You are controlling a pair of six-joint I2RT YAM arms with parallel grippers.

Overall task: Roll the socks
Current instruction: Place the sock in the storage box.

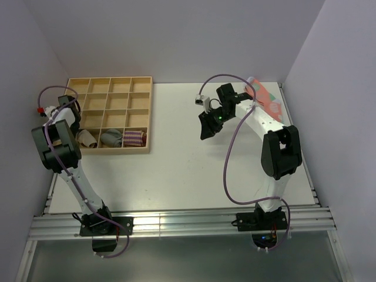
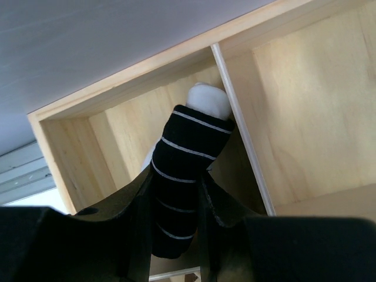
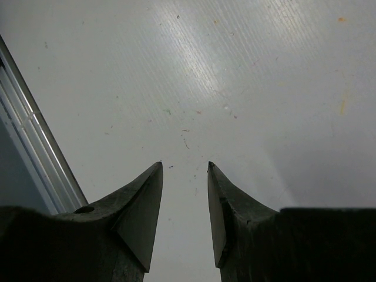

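Observation:
A rolled pair of black socks (image 2: 187,154) with thin white stripes and a white end sits between the fingers of my left gripper (image 2: 176,176), which is shut on it. The roll points into a corner compartment of the wooden tray (image 2: 147,67), its white end against a thin divider (image 2: 242,132). In the top view the left arm (image 1: 61,114) reaches over the tray's left column and hides the socks. My right gripper (image 3: 184,165) is open and empty above the bare white table (image 3: 235,88); in the top view the right gripper (image 1: 207,126) hangs over the table's middle.
The wooden grid tray (image 1: 109,78) stands at the back left. Its front row holds a beige bundle (image 1: 88,138), a grey bundle (image 1: 111,138) and a maroon striped bundle (image 1: 135,138). Pink socks (image 1: 267,97) lie at the far right, behind the right arm.

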